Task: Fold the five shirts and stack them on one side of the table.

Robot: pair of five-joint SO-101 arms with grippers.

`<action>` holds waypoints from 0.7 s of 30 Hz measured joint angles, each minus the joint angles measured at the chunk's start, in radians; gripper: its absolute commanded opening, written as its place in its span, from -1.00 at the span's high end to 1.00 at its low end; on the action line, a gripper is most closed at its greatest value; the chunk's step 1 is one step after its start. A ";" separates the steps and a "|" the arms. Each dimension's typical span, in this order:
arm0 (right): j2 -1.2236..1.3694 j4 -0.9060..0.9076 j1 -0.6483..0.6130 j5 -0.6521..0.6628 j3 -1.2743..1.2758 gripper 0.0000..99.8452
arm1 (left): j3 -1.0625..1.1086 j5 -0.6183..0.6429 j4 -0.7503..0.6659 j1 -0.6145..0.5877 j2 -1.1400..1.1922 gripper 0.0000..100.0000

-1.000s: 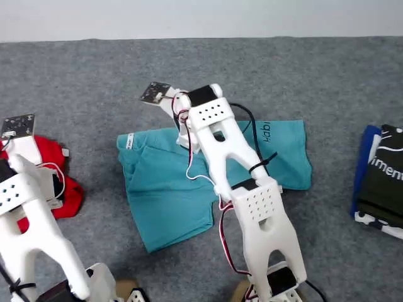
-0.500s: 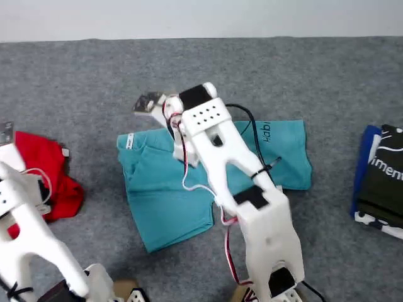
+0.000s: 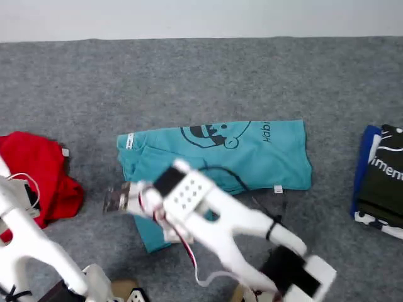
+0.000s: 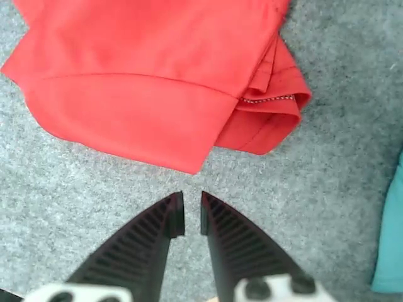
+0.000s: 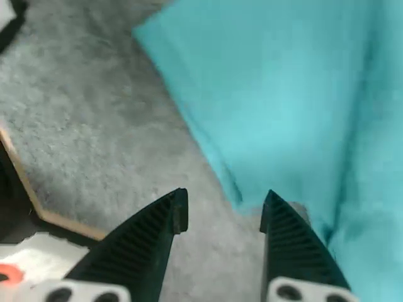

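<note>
Left end effector [image 4: 186, 217]: nearly closed, just a thin slit between the tips, nothing in it. It hangs over bare grey felt-covered bench [image 3: 252, 75], tips pointing at the near edge of the crumpled red shirt [image 4: 157, 82] and just short of it, no contact. The red shirt sits at the left side of the bench [image 3: 38, 170], loosely bunched, hem folds showing on one side.

Right end effector [image 5: 225, 211]: jaws wide apart, empty. A corner of the teal printed shirt [image 5: 283, 94] lies in line with the gap between the tips. Can't tell whether the tips touch the cloth or the felt. The bench's wooden edge [image 5: 38, 211] shows just beside that spot.

From the high view, the right arm [image 3: 214, 214] lies low across the near left corner of the teal printed shirt [image 3: 252, 151]. The shirt is mid-bench, spread flat with its near left part doubled over and the print facing up. Left arm [image 3: 25, 233] is at the near left, beside the red shirt.

Stack of folded shirts [image 3: 381, 182] is at the right edge, a dark one on top of a blue one, well apart from both end effectors.
</note>
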 measured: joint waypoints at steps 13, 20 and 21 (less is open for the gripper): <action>0.160 -0.224 -0.077 -0.002 0.080 0.59 | 0.000 0.000 0.000 0.000 0.000 0.90; 0.279 -0.226 -0.077 -0.002 0.008 0.67 | 0.000 0.000 0.000 0.000 0.000 0.90; 0.288 -0.226 -0.077 -0.002 0.000 0.74 | 0.000 0.000 0.000 0.000 0.000 0.90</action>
